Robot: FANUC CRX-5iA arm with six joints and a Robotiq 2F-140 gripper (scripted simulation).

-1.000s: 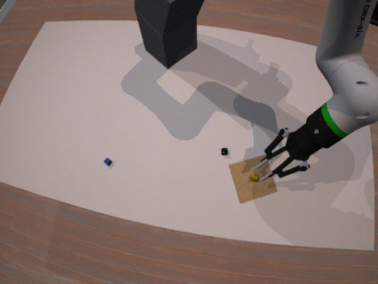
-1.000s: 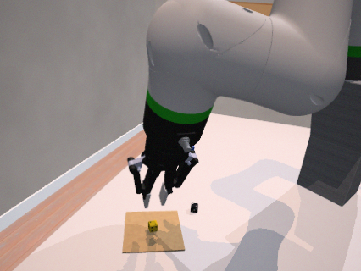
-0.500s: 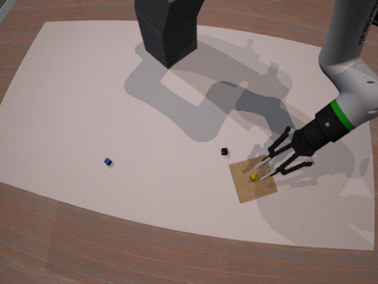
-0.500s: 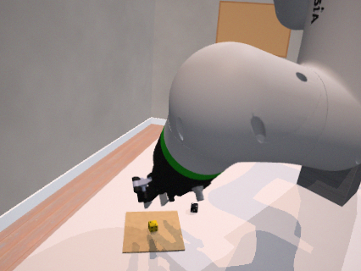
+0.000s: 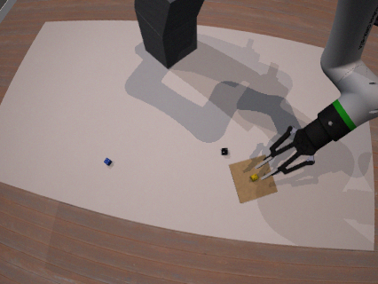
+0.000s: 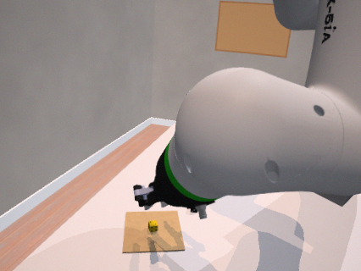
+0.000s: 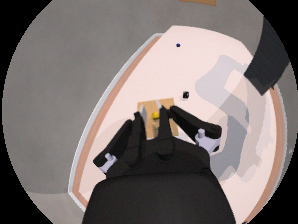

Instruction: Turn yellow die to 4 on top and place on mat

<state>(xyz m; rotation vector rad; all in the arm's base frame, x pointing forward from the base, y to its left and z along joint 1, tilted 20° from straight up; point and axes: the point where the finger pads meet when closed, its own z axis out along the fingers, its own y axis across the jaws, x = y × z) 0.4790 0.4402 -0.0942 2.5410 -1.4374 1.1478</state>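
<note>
The yellow die (image 5: 254,177) (image 6: 152,225) (image 7: 154,115) sits flat on the brown mat (image 5: 248,192) (image 6: 135,242) (image 7: 147,107), inside its edges. Its top number is too small to read. My gripper (image 5: 261,173) (image 7: 151,107) hangs tilted in the air above the mat, its fingers parted a little and empty, with the tips pointing down toward the die. In the exterior view the arm's big white joint hides most of the gripper.
A black die (image 5: 224,152) (image 7: 186,94) lies on the pale table just left of the mat's far corner. A blue die (image 5: 107,161) (image 7: 178,44) lies far to the left. The dark robot base block (image 5: 166,27) stands at the back.
</note>
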